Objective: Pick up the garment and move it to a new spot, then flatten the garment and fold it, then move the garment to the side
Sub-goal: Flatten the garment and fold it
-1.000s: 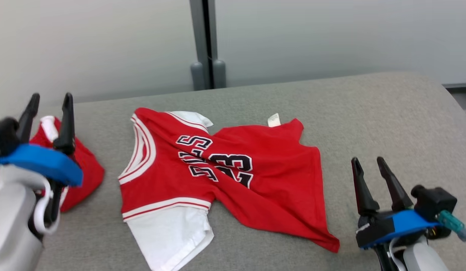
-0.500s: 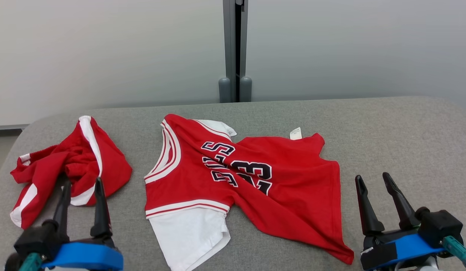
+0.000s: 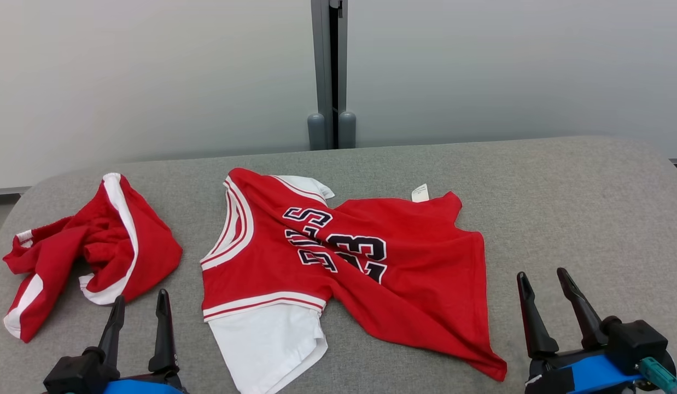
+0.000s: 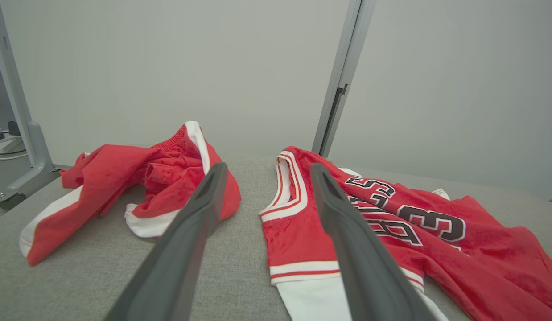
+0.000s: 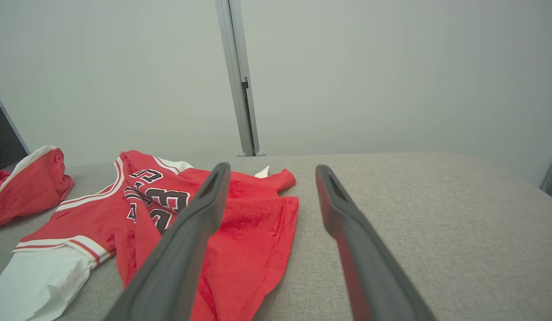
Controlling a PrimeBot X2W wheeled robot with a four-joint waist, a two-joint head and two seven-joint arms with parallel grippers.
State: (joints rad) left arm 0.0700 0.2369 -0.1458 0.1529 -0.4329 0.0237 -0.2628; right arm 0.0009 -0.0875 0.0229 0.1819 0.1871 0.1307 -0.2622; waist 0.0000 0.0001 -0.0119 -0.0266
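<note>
Left hand [image 3: 141, 295]: was fully open, empty, at near edge of surface [image 3: 562, 191].
Right hand [image 3: 541, 273]: also open, empty.
Garment [image 3: 371, 262]: red jersey lay crumpled mid-surface.
Risk: grasping one layer only could twist it more.

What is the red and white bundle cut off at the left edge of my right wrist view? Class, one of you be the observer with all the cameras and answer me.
Observer: Crumpled red shorts with white side stripes, lying apart from the jersey on the grey pad.
Operator: Where is the left gripper?
Observer: The left gripper hangs open and empty at the near edge, pointing at the bare gap between shorts and jersey.
Operator: My own finger hides the jersey's near hem. How does it end?
Observer: It tapers to a red hem corner at the near right, apart from the open right gripper.
</note>
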